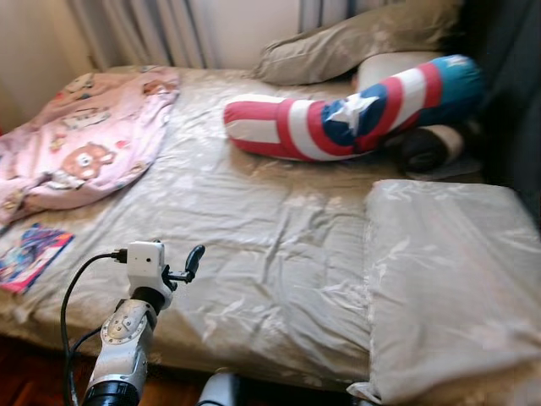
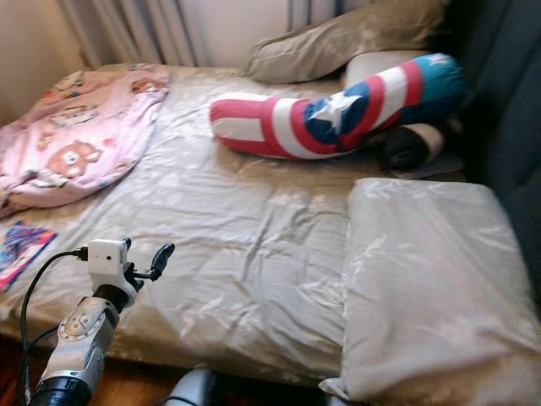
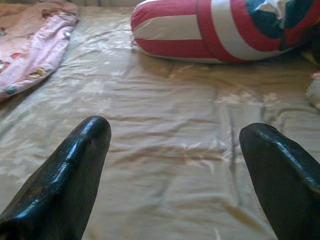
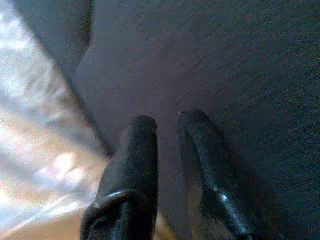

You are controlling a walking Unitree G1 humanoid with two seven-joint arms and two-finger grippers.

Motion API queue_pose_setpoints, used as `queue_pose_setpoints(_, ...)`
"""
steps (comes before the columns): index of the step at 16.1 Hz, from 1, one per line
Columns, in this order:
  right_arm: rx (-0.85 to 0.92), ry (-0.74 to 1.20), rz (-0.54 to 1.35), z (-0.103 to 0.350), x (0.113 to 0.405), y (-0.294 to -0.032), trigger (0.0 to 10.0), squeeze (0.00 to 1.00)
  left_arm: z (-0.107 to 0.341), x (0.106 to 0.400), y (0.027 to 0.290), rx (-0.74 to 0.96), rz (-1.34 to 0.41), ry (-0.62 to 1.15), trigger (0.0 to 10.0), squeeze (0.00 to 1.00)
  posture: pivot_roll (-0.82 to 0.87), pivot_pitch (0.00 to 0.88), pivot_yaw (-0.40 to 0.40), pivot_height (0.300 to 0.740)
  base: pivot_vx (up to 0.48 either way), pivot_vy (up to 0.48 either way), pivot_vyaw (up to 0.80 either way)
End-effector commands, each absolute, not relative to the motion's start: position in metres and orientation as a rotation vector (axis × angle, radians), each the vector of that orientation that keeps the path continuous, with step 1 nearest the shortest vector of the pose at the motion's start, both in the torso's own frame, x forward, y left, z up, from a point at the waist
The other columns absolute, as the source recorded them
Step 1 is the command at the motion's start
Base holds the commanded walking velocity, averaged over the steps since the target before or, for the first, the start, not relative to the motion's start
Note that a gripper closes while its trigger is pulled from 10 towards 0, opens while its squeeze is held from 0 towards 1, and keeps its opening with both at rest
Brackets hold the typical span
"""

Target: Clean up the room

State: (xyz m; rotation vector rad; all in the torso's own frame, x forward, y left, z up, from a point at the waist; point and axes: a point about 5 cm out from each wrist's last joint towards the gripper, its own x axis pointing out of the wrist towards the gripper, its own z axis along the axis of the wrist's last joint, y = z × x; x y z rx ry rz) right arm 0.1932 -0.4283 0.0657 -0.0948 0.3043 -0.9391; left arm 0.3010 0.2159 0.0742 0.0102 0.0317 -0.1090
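My left gripper (image 1: 191,262) is raised over the near edge of the bed (image 1: 279,254), and its two black fingers (image 3: 75,170) stand wide open with nothing between them. They face a long bolster (image 1: 338,114) in red and white stripes with a blue patch and a white star, which lies across the far side of the bed. A pink blanket (image 1: 84,139) printed with bears is bunched at the far left. A colourful booklet (image 1: 30,254) lies at the near left edge. My right gripper (image 4: 167,125) is moving in shade beside the bed, fingers close together.
A tan pillow (image 1: 355,38) leans at the head of the bed below the curtains (image 1: 144,30). A large tan cushion (image 1: 448,279) covers the near right corner. A dark rolled item (image 1: 431,148) sits in front of the bolster. Dark furniture (image 1: 516,93) stands along the right side.
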Motion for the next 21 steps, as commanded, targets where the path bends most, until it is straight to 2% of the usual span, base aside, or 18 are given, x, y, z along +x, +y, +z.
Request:
queue_pose_setpoints(1,-0.142,0.233,-0.913,0.079,0.199,-0.43,10.0,0.0,0.074,0.301,0.22,0.007,-0.102,0.036,10.0,0.0,-0.01,0.055,0.039,0.661,0.0,0.0,0.0)
queue_pose_setpoints(4,-0.145,0.171,-0.717,0.076,0.227,-0.402,10.0,0.0,0.064,0.301,0.212,-0.023,-0.111,0.067,10.0,0.0,-0.02,0.04,0.033,0.661,0.0,0.0,0.0)
queue_pose_setpoints(6,-0.131,0.169,-0.519,0.058,0.246,-0.361,10.0,0.0,0.05,0.3,0.207,-0.052,-0.105,0.127,10.0,0.0,-0.02,0.03,0.024,0.661,0.0,0.0,0.0)
queue_pose_setpoints(7,-0.152,0.243,-0.469,0.042,0.248,-0.343,10.0,0.0,0.042,0.298,0.203,-0.041,-0.114,0.159,10.0,0.0,-0.02,0.026,0.018,0.671,0.0,0.0,0.0)
queue_pose_setpoints(9,-0.069,0.334,-0.327,0.007,0.248,-0.294,10.0,0.0,0.024,0.293,0.192,-0.047,-0.131,0.243,10.0,0.0,-0.01,0.014,0.009,0.691,0.0,0.0,0.0)
queue_pose_setpoints(12,0.012,0.469,-0.212,-0.022,0.242,-0.251,10.0,0.0,0.003,0.282,0.186,-0.051,-0.127,0.354,10.0,0.0,-0.01,0.0,-0.002,0.716,0.0,0.0,0.0)
queue_pose_setpoints(14,0.022,0.543,-0.172,-0.033,0.238,-0.237,10.0,0.0,-0.011,0.274,0.188,-0.057,-0.099,0.442,10.0,0.0,-0.01,0.0,-0.008,0.74,0.0,0.0,0.0)
queue_pose_setpoints(21,0.089,0.686,-0.168,-0.052,0.224,-0.219,10.0,0.0,-0.041,0.248,0.188,-0.054,-0.038,0.655,10.0,0.0,-0.01,0.0,-0.018,0.74,0.0,0.0,0.0)
